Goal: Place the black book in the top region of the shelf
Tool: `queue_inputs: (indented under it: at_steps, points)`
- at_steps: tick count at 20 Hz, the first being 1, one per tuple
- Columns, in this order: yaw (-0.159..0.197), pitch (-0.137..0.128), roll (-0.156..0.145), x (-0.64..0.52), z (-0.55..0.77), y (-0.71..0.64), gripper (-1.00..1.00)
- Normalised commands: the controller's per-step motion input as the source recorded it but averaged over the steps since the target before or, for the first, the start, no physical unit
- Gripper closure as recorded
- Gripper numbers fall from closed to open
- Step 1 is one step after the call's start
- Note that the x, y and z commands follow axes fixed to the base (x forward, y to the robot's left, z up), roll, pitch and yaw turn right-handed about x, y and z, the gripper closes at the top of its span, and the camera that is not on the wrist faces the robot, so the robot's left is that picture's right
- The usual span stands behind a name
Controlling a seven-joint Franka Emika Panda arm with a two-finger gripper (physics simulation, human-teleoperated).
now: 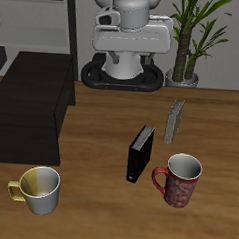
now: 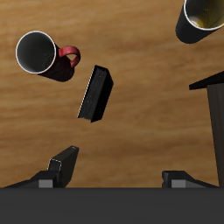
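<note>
Gripper [image 2: 118,171] hangs above the table, jaws spread, empty. Black book [image 1: 139,154] stands upright between red mug [image 1: 180,179] and shelf [image 1: 32,111]. Probably rigid, light, smooth-covered; grasp across its thin covers near the top edge.

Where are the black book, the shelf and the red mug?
black book [image 1: 140,156]: exterior view, its front cover.
shelf [image 1: 33,98]: exterior view, its top panel.
red mug [image 1: 183,182]: exterior view, its outer wall.
</note>
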Motion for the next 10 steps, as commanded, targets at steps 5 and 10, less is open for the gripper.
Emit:
queue_inputs:
  at_steps: [5,10]
  points:
    - [0.000,0.009,-0.013,0.01,-0.02,0.09,-1.00]
    - [-0.003,0.014,-0.033,0.07,-0.07,-0.03,-1.00]
